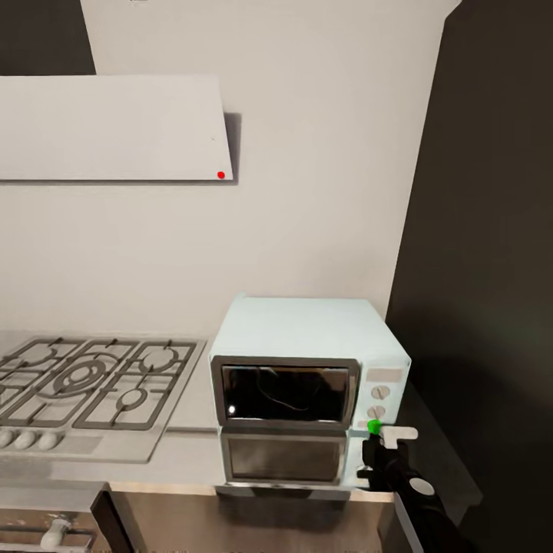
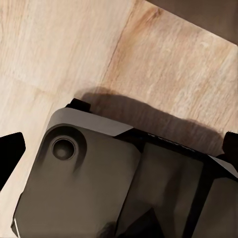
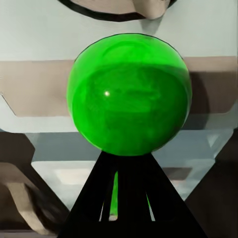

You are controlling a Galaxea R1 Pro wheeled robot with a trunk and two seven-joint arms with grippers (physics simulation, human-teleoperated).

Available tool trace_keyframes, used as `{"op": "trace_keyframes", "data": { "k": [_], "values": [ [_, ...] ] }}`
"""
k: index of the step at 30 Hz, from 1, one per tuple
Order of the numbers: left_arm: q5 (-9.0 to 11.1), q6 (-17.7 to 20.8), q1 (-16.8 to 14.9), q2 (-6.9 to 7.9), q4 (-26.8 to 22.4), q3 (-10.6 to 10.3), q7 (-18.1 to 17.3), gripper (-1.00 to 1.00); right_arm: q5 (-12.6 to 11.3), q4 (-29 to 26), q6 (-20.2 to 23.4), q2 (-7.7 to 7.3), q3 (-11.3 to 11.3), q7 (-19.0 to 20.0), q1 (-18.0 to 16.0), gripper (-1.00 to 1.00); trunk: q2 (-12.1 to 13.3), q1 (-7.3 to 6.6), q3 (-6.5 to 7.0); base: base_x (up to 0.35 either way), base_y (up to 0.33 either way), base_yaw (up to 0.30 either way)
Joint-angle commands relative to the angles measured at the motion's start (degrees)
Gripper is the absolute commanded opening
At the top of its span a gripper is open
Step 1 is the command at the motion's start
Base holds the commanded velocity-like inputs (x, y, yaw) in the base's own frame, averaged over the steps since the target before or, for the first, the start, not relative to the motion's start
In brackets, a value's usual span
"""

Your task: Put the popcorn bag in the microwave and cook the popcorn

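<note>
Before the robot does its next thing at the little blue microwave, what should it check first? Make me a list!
1. Microwave door shut: ok, the dark glass door sits flush.
2. Popcorn bag inside: cannot tell, the glass is too dark and reflective.
3. Right gripper at the knob panel: ok, it sits by the lowest knob, with a green ball at its tip.
4. Fingers of the right gripper open or shut: cannot tell.
5. Left gripper out of the way: ok, its camera looks down at the wooden floor.
</note>
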Motion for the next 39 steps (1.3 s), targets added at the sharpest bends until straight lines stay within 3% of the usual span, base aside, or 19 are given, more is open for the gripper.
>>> {"op": "trace_keyframes", "data": {
  "k": [1, 12, 17, 20, 25, 29, 31, 33, 36, 39],
  "values": [
    [0.4, -0.1, 0.0, -0.03, 0.0, -0.5, 0.3, 1.0, 0.3, -2.3, 0.6, 0.04, -0.2, 0.4, -1.3, -1.0, -0.1, 0.01, -0.09, -0.216, 0.0, 0.0],
    [0.4, -0.1, 0.0, -0.04, 0.0, -0.5, 0.6, 1.0, 0.3, -3.5, 0.7, -0.08, -0.1, 0.8, -1.3, -1.0, -0.1, 0.01, -0.09, -0.327, 0.0, 0.0],
    [0.4, -0.1, 0.0, -0.04, 0.0, -0.5, 0.6, 1.0, 0.8, -9.0, 1.9, -0.08, 0.0, 1.0, -1.3, -1.0, -0.1, 0.01, -0.09, -0.335, 0.0, 0.0],
    [0.4, -0.1, 0.0, -0.04, 0.0, -0.5, 0.6, 1.0, 1.0, -10.2, 4.2, -0.04, 0.0, 1.0, -1.3, -1.0, -0.1, 0.01, -0.09, -0.335, 0.0, 0.0],
    [0.4, -0.1, 0.0, -0.04, 0.0, -0.5, 0.6, 1.0, 1.1, -13.8, 12.6, 0.05, 0.0, 1.0, -1.3, -1.0, -0.1, 0.01, -0.09, -0.335, 0.0, 0.0],
    [0.4, -0.1, 0.0, -0.04, 0.0, -0.5, 0.6, 1.0, 0.5, -13.0, 15.7, 0.14, 0.0, 1.0, -1.3, -1.0, -0.1, 0.01, -0.09, -0.333, 0.0, 0.0],
    [0.4, -0.1, 0.0, -0.04, 0.0, -0.5, 0.6, 1.0, 0.4, -8.4, 15.3, 0.11, 0.0, 0.9, -1.3, -1.0, -0.1, 0.01, -0.09, -0.294, 0.0, 0.0],
    [0.4, -0.1, 0.0, -0.04, 0.0, -0.5, 0.5, 1.0, 0.9, 0.8, 12.4, -0.03, 0.1, 0.7, -1.3, -1.0, -0.1, 0.01, -0.09, -0.219, 0.0, 0.0],
    [0.3, -0.1, 0.0, -0.04, 0.0, -0.5, 0.4, 1.0, 1.4, 17.6, -2.1, 0.05, 0.5, 0.4, -1.3, -1.0, -0.1, 0.01, -0.09, -0.063, 0.0, 0.0],
    [0.3, -0.1, 0.0, -0.04, 0.0, -0.5, 0.4, 1.0, 3.8, 33.1, -11.2, 0.16, 1.0, 0.1, -1.3, -1.0, -0.1, 0.01, -0.09, -0.007, 0.0, 0.0]
  ]
}}
